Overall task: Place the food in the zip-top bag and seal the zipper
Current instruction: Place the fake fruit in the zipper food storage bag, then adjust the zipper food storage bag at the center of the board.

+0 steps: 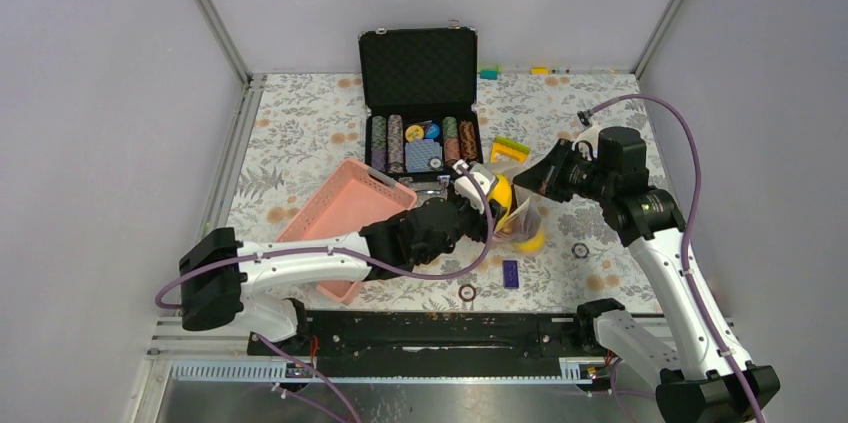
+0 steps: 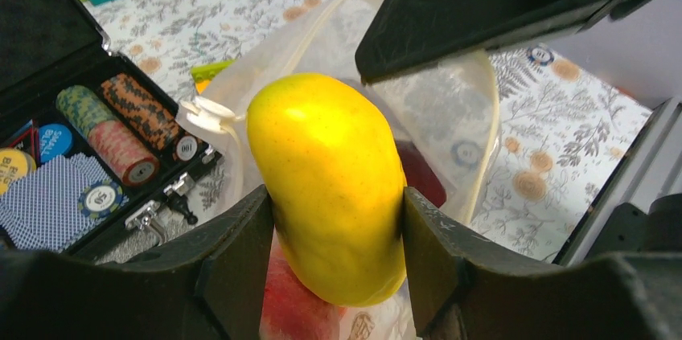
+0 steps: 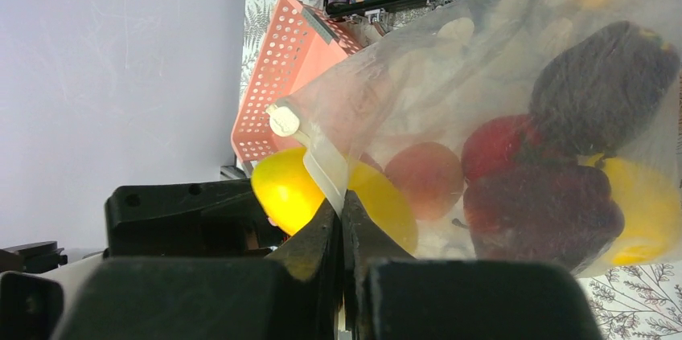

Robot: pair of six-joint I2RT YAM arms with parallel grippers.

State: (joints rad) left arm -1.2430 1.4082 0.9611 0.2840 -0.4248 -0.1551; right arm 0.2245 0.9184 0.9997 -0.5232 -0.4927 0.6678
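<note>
My left gripper is shut on a yellow toy fruit and holds it at the open mouth of the clear zip-top bag. My right gripper is shut on the bag's mouth edge, on the zipper strip below its white slider, and holds the bag up. Inside the bag are a peach piece, a red piece, dark pepper shapes and a yellow piece. The yellow fruit sits half past the bag's edge.
An open black case of poker chips stands behind the bag. A pink lattice basket lies to the left, under my left arm. A yellow-green block, a blue block and small rings lie on the floral cloth.
</note>
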